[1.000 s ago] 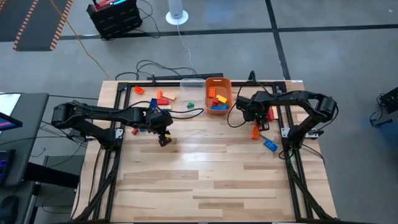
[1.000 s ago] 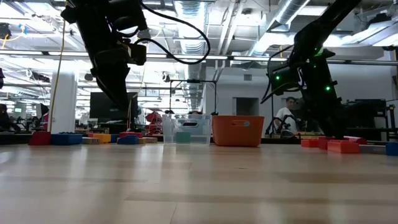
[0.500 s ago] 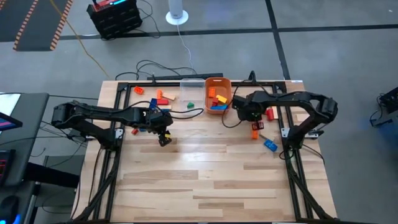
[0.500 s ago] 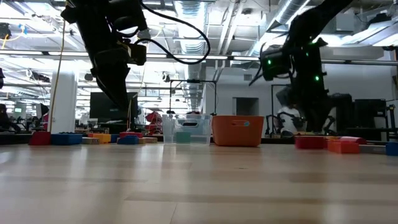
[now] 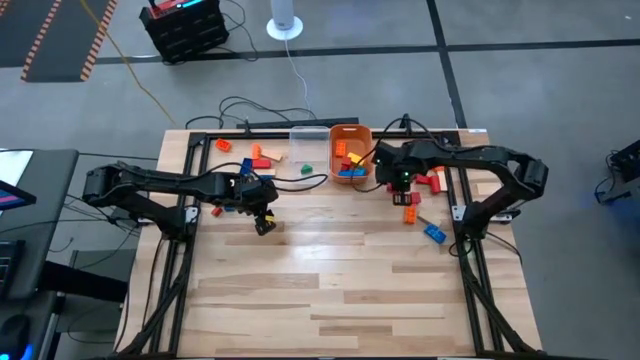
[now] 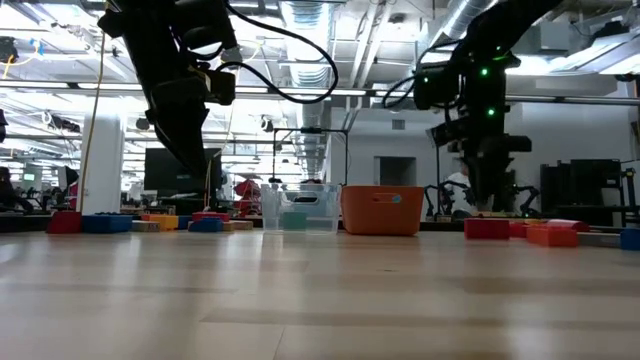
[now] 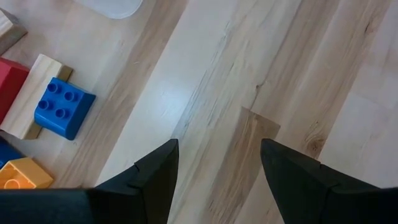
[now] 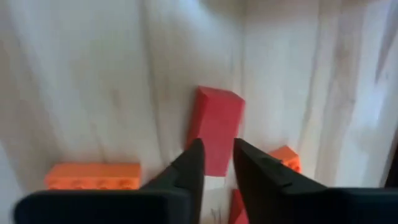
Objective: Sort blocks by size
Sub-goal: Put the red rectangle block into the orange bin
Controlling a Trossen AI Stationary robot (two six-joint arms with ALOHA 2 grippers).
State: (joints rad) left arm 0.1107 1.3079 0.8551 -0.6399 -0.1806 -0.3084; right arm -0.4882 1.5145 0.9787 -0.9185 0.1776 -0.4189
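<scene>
High view: the right gripper is seen right of centre, nearly pressed together, empty, above a red block; the left gripper, spread, is held left of centre.

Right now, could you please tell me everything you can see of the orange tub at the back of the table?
The orange tub is a small rectangular bin of opaque orange plastic, standing upright and open-topped at the table's far edge. It sits directly beside the clear tub, on that tub's right in the high view; whether the two touch cannot be told. Inside lie several blocks, red, yellow, blue and orange. In the low view its front wall bears a small pale label. The right tool hovers just off its near right corner.
</scene>
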